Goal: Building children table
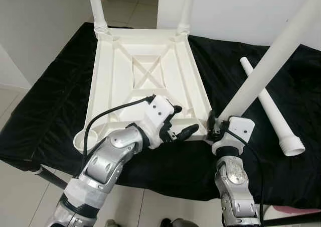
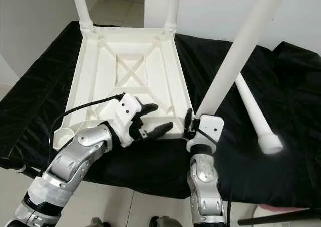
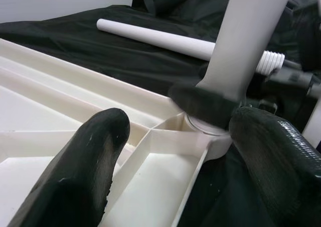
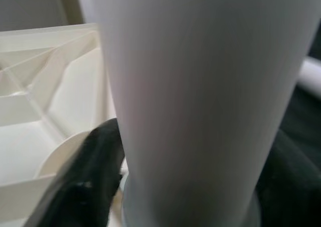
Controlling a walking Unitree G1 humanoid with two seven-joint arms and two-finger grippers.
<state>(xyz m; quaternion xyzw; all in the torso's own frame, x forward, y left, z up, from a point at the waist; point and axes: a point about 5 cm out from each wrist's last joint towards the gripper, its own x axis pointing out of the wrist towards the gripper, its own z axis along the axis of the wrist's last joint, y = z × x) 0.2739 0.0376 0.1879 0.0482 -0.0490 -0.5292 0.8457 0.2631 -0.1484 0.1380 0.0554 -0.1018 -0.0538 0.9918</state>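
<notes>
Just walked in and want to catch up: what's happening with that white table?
The white tabletop lies upside down on a black cloth. Two legs stand in its far corners. The right gripper grips a third leg at the near right corner socket, while the left gripper, open, steadies the near edge. The fourth leg lies loose on the cloth.
</notes>
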